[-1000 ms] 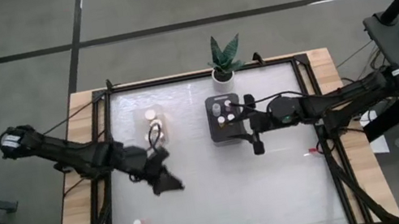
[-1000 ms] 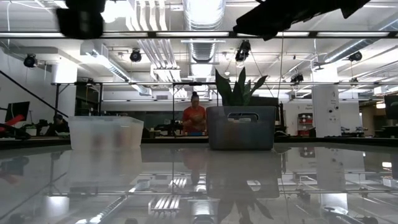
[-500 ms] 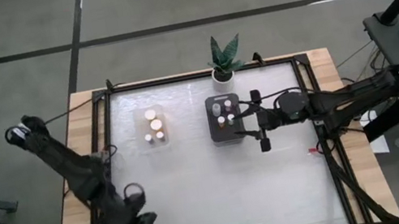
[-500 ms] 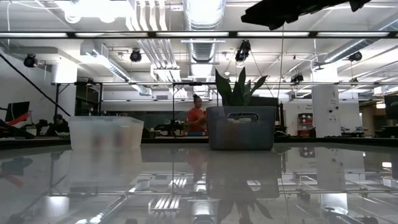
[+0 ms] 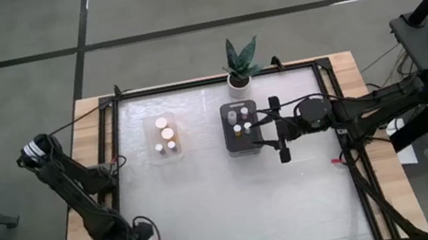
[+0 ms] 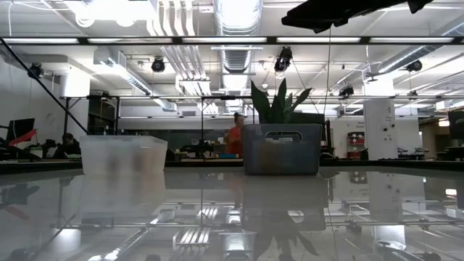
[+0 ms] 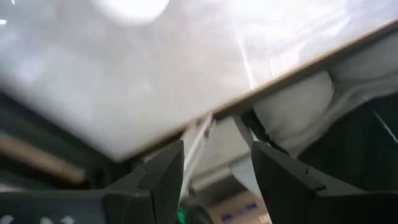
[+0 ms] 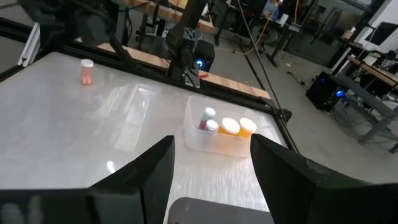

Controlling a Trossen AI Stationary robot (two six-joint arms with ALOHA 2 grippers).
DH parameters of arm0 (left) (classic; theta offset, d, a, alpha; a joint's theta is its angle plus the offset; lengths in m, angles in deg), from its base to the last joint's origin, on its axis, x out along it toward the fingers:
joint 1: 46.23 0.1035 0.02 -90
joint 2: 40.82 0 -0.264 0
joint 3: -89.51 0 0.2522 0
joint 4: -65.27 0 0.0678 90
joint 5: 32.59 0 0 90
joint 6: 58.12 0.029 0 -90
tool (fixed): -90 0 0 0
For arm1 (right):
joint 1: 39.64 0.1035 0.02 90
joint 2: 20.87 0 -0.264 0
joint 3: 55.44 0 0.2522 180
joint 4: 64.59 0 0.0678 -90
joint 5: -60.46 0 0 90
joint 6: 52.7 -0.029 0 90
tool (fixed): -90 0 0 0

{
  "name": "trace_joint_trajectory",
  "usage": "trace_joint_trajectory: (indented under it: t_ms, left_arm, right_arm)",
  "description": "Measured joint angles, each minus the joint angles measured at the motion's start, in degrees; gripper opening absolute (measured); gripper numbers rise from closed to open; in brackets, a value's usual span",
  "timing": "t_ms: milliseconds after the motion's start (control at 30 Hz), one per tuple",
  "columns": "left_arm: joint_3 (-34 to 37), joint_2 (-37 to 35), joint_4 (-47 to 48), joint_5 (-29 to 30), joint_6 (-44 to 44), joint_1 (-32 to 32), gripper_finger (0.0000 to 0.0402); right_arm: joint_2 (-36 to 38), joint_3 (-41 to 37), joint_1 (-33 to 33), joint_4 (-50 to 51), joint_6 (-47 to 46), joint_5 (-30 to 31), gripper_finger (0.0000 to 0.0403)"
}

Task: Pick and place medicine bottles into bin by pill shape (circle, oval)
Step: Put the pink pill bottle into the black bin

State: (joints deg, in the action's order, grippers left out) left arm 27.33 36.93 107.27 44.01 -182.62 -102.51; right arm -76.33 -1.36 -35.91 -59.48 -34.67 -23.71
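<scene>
While the left claw (image 7: 214,165) hangs part-open and empty over the near edge of the table (image 5: 239,213), the pink bottle (image 8: 86,71) stands apart from it. The claw should swing inward and straddle the body below the cap. Farther off, the right claw (image 5: 267,131) waits wide and empty beside the grey bin (image 5: 226,135).

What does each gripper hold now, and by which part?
Nothing. The left gripper and the right gripper both stand open with nothing between their fingers.
</scene>
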Motion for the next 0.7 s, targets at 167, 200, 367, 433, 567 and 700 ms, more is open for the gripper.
trace_joint_trajectory:
  t_ms: [167, 200, 367, 433, 567, 700]
  left_arm:
    - [0.0, 4.9, 1.6, 2.9, 7.7, 0.0, 0.0173]
    - [0.0, 5.8, 2.5, 2.9, 9.1, 0.0, 0.0173]
    - [0.0, 8.7, 5.1, 2.9, 15.1, 0.0, 0.0173]
    - [0.0, 8.9, 5.5, 2.9, 15.8, 0.0, 0.0173]
    - [0.0, 8.5, 6.2, 4.4, 17.4, 0.0, 0.0173]
    - [0.0, 8.3, 10.1, 7.9, 17.5, 0.0, 0.0173]
  right_arm:
    - [0.0, 0.0, 0.0, -0.3, 0.0, 0.0, 0.0203]
    - [0.0, 0.0, 0.0, -0.3, 0.0, 0.0, 0.0203]
    - [0.0, 0.0, 0.0, -0.1, -0.9, 0.0, 0.0203]
    - [0.0, 0.0, 0.0, 0.0, -1.3, 0.0, 0.0203]
    - [0.0, 0.0, 0.0, 0.3, -1.5, 0.0, 0.0203]
    - [0.0, 0.0, 0.0, 0.4, -1.5, 0.0, 0.0203]
